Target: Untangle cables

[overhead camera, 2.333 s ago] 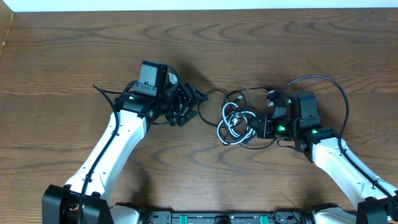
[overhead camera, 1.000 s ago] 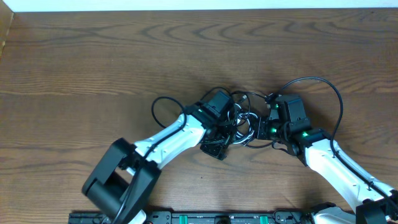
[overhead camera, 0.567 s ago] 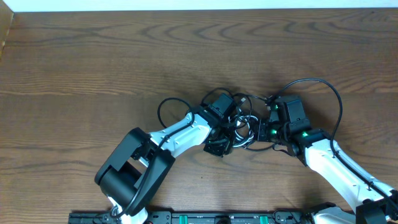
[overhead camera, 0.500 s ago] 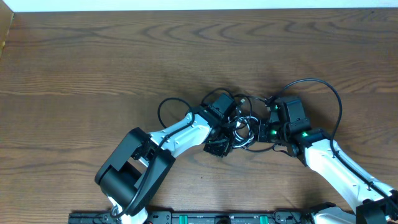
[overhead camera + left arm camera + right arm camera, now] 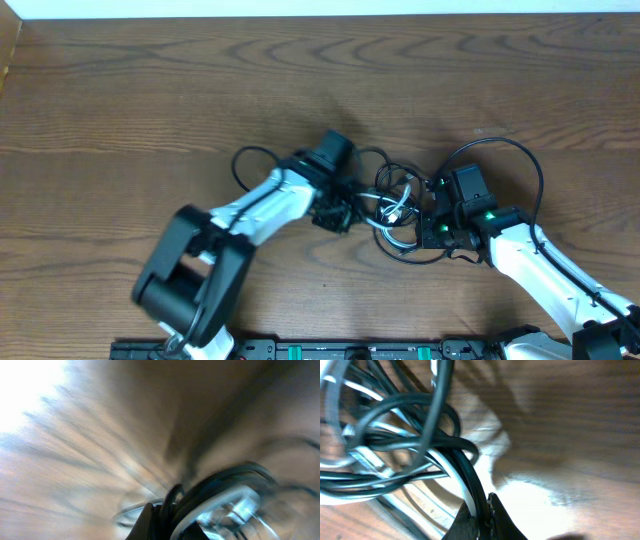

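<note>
The cables (image 5: pixel 393 203) lie in one tangled knot of black and white loops mid-table, between both arms. My left gripper (image 5: pixel 343 210) sits at the knot's left edge. Its blurred wrist view shows the left gripper (image 5: pixel 167 517) shut on black cable strands (image 5: pixel 220 480), with a pale loop beside them. My right gripper (image 5: pixel 425 228) is at the knot's lower right. In the right wrist view the right gripper (image 5: pixel 480 512) is shut on a black cable (image 5: pixel 466 462) and the white cable (image 5: pixel 451 476) together, and the rest of the tangle (image 5: pixel 385 435) spreads out ahead.
A thicker black wire (image 5: pixel 541 185) arcs out from the right arm, and another (image 5: pixel 240 163) loops from the left arm. The brown wooden table (image 5: pixel 150 90) stretches away on all sides, with a pale edge (image 5: pixel 300 8) at the far end.
The left gripper has moved down and to the right, to the knot, and shut on the cables. The right gripper has shifted slightly towards the near edge, still shut.
</note>
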`<state>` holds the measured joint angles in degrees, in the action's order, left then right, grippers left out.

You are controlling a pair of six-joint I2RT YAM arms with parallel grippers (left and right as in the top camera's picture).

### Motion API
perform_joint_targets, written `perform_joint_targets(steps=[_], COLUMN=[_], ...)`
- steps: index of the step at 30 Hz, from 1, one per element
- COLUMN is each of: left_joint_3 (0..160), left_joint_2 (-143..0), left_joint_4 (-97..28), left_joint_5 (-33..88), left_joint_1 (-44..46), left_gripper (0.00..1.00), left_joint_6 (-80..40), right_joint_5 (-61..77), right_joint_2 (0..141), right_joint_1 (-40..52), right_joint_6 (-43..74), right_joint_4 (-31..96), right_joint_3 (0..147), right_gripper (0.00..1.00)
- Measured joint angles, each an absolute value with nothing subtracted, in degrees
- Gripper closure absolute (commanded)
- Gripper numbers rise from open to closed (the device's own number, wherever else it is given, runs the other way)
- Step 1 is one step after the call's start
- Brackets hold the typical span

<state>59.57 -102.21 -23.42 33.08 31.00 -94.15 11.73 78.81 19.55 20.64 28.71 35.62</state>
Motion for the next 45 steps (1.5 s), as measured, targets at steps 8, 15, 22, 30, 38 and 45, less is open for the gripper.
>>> perform_joint_targets(steps=[8, 15, 22, 30, 38, 45], left_joint_3=[59.27, 58.94, 58.13, 56.64, 56.64, 57.3], left_joint_2=[-95.24, -94.94, -94.72, -95.46, -95.5, -95.24], left_joint_4=[-8.69, 6.0, 24.93, 40.05, 38.72, 21.26], left_joint_5=[44.25, 51.0, 57.21, 64.27, 65.6, 63.4], left_joint_1=[27.7, 27.86, 26.7, 22.48, 21.17, 19.4], left_gripper=[0.92, 0.92, 0.92, 0.93, 0.93, 0.93], left_joint_6=[-89.49, -89.78, -96.66, -104.64, -103.04, -96.36], right_joint_5=[9.39, 21.63, 29.19, 13.08, 9.67, 15.27], right_joint_2=[78.63, 78.63, 78.41, 75.7, 75.35, 70.65], right_joint_1=[19.62, 19.18, 18.92, 19.4, 20.12, 18.87], right_joint_6=[20.64, 19.57, 18.79, 26.26, 29.61, 24.45], right_joint_4=[25.34, 17.87, 12.03, 17.93, 19.07, 31.11], right_joint_3=[36.71, 36.58, 36.86, 40.4, 40.77, 41.23], right_gripper=[0.99, 0.99, 0.99, 0.98, 0.73, 0.46])
